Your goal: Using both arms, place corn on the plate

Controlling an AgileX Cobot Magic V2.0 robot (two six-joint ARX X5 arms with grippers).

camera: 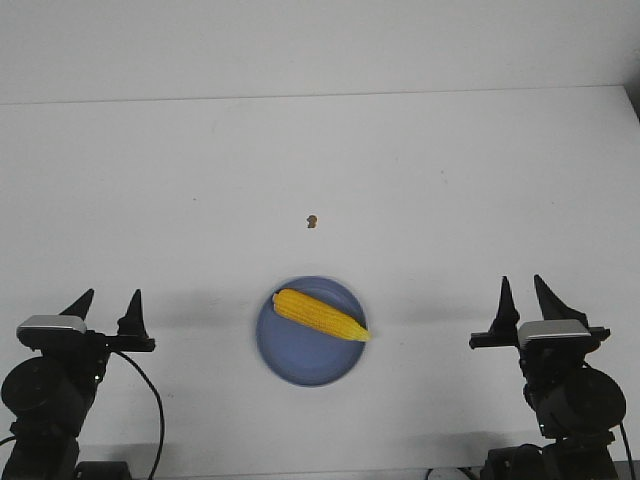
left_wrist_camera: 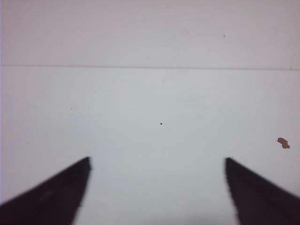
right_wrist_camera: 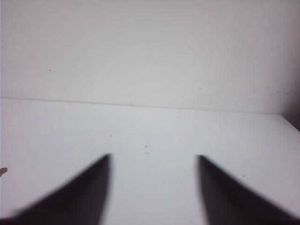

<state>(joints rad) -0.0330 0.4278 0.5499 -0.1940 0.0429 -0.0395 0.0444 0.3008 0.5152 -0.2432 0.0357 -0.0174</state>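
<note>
Corn [camera: 320, 315] lying diagonally on plate [camera: 300, 360] (tip pointing right). Left gripper [camera: 108, 303] and right gripper [camera: 526, 292] spread wide, holding nothing.

White tabletop [camera: 150, 190], plain, matte. Blue plate [camera: 290, 360] sits directly on it, near front edge, about centre. Small brown speck [camera: 312, 220] lies on tabletop beyond plate, well apart from it. Tabletop far edge meets pale wall behind.
</note>
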